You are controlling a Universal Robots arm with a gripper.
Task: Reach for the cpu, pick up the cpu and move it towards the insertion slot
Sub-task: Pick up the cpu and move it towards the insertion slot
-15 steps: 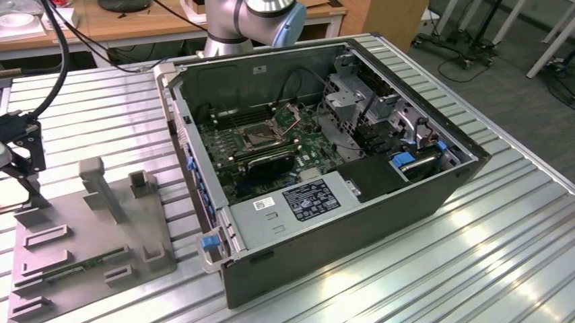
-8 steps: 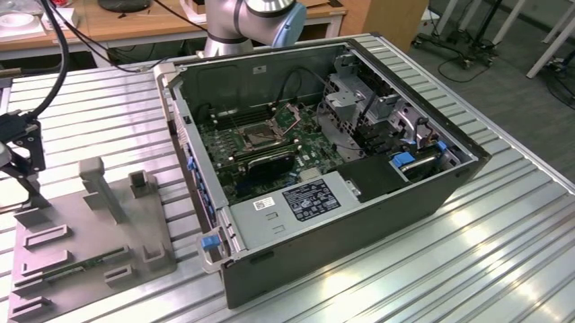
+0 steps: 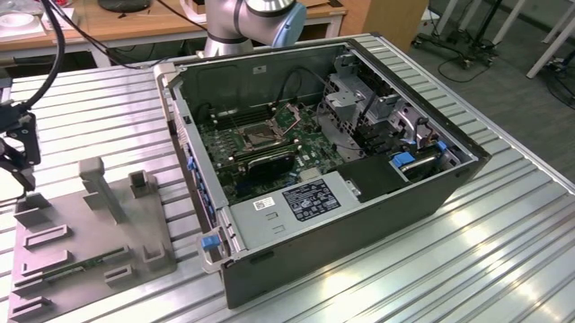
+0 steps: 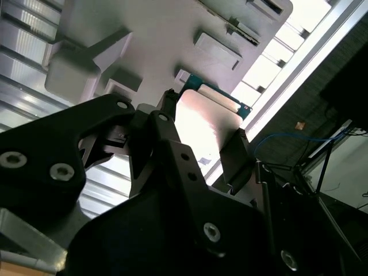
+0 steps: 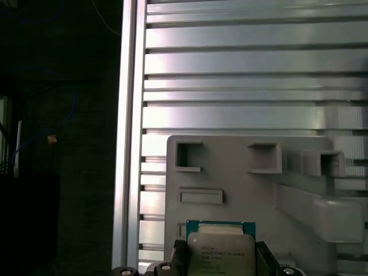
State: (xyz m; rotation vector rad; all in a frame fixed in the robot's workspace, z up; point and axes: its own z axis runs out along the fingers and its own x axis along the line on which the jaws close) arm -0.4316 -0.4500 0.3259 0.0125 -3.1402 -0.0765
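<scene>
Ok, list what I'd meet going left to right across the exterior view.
gripper → grey tray → blue clip → insertion slot → metal drive cage → blue tab

Between the fingers of the pincer sits the chip, with a corner of the tray just beneath on the table. Well away from the pincer, toward the exterior view's right, lies the open computer case, and the socket is on the board inside it.
</scene>
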